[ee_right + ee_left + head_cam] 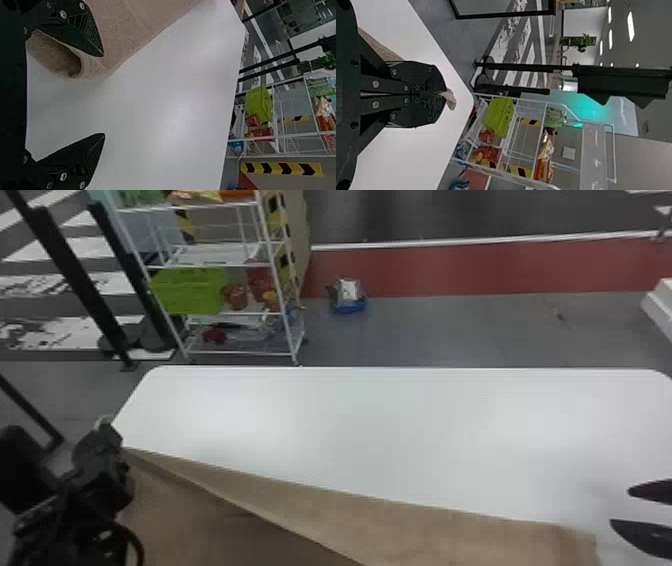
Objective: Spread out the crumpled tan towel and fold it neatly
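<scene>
The tan towel (320, 510) stretches along the table's near side, a long flap slanting from the left arm toward the lower right. At its far left corner is my left gripper (112, 435). In the left wrist view the left gripper (445, 94) is shut on a bit of towel (450, 99) that pokes out past the fingertips. My right gripper (620, 507) is at the right edge, just right of the towel's end. The right wrist view has the right gripper (104, 95) wide open, one finger over the towel (123, 35), whose edge curls beneath it.
The white table (400, 425) spreads beyond the towel, its far edge running across the view. Behind it on the left stands a white wire shelf (225, 265) with a green box; a small blue container (348, 302) sits on the floor.
</scene>
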